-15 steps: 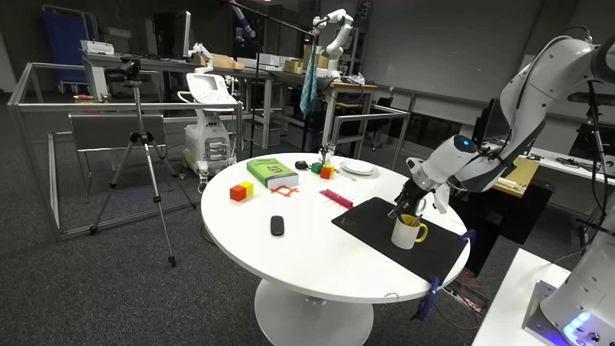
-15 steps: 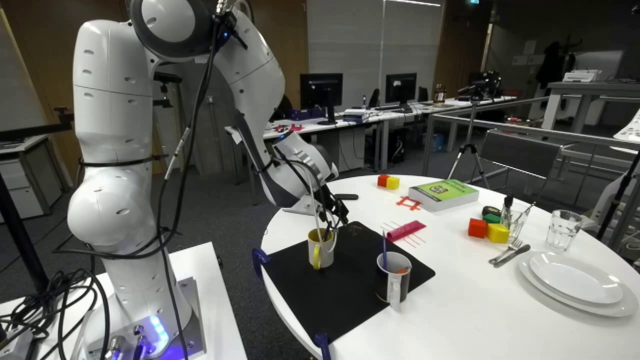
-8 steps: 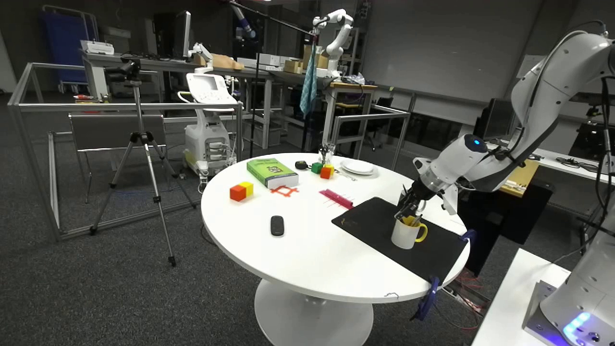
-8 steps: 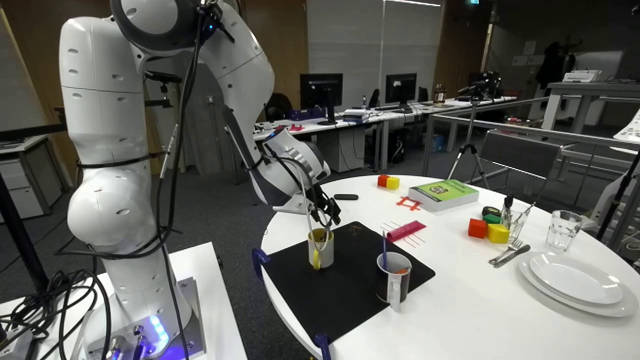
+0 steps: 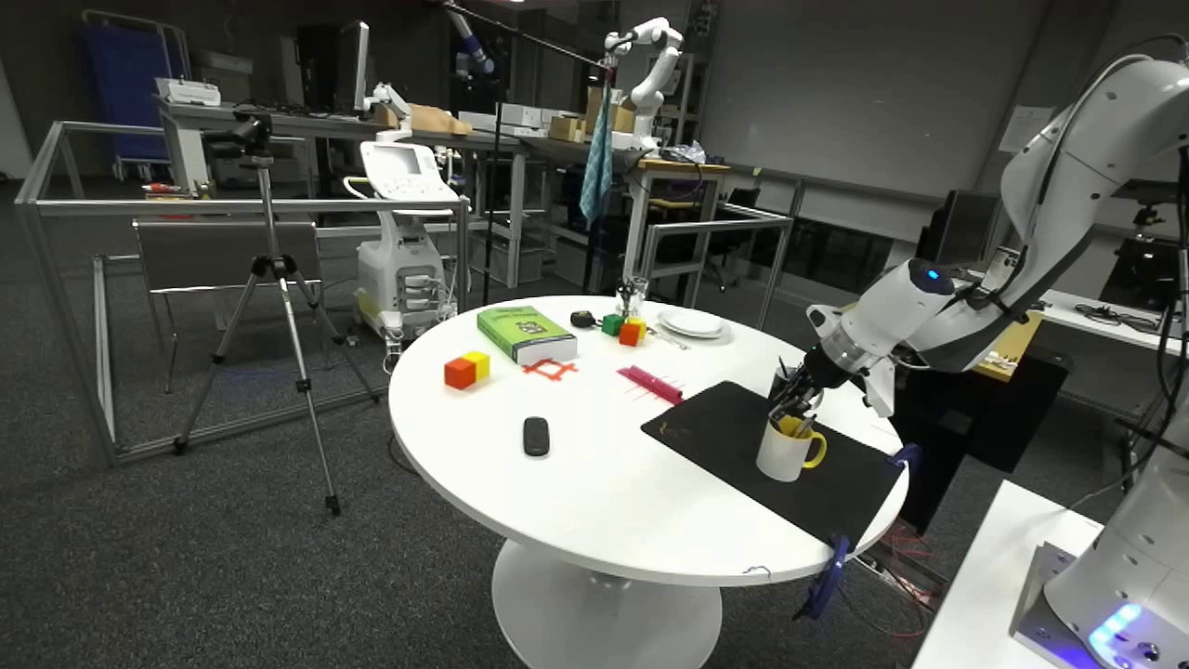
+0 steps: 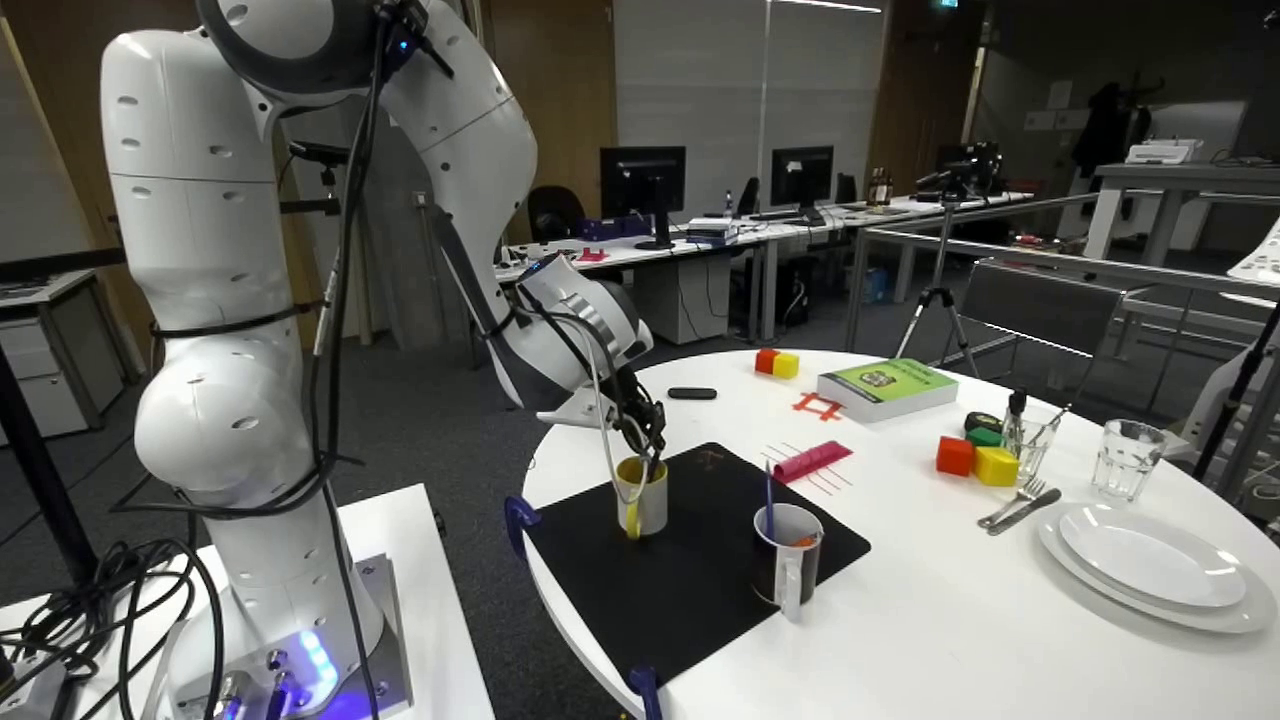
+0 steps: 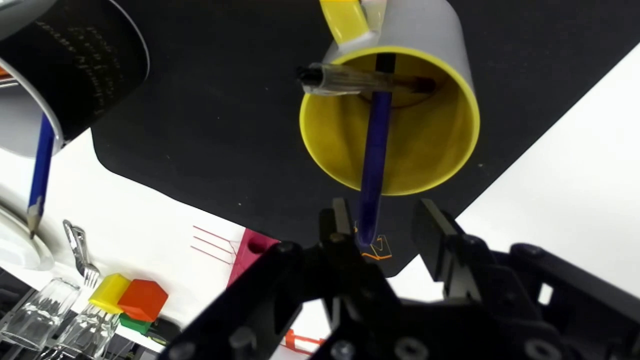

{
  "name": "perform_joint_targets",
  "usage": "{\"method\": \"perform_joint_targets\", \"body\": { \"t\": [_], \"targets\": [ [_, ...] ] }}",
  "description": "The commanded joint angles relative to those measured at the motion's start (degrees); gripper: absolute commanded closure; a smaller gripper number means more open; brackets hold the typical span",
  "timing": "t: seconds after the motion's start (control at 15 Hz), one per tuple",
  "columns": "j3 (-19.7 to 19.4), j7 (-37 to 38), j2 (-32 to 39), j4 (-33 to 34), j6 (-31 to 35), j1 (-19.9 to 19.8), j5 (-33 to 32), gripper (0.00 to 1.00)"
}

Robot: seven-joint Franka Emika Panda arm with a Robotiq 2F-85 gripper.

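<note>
In the wrist view my gripper [image 7: 385, 220] stands partly open, its fingers on either side of the upper end of a dark blue pen [image 7: 375, 150]. The pen lies closer to the left finger in that picture; a wider gap shows on its right. It leans out of a white mug [image 6: 650, 508] with a yellow inside and yellow handle. A clear pen with a black end [image 7: 342, 80] leans out of the same mug, across the blue one. Both exterior views show my gripper just above this mug's rim, the fingertips too small there to judge.
The mug stands on a black mat [image 6: 680, 600] held by blue clamps [image 6: 519, 525]. A black-and-white mug [image 6: 785, 565] with a blue pencil [image 6: 769, 500] stands nearby. Around are a pink holder [image 6: 812, 461], coloured blocks [image 6: 955, 456], a green book [image 6: 888, 388], plates [image 6: 1150, 560] and a glass [image 6: 1127, 460].
My gripper has drawn back towards the robot's base over the yellow-lined mug. The mugs and the other table items have not moved.
</note>
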Motion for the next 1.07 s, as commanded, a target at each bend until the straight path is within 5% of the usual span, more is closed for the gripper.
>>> {"method": "perform_joint_targets", "body": {
  "t": [0.0,0.33,0.6,0.73,1.0],
  "targets": [
    [-0.5,1.5,-1.8,-0.7,-0.2,-0.5,-1.3,0.38],
    [-1.1,1.7,-0.3,0.8,0.3,-0.6,-1.0,0.07],
    [-1.5,1.6,1.6,2.1,0.2,-0.4,-0.3,0.00],
    [-1.6,1.3,2.5,2.5,0.0,-0.4,-0.1,0.22],
    [-1.6,1.3,4.3,3.5,0.1,-0.4,-0.2,0.49]
  ]
}}
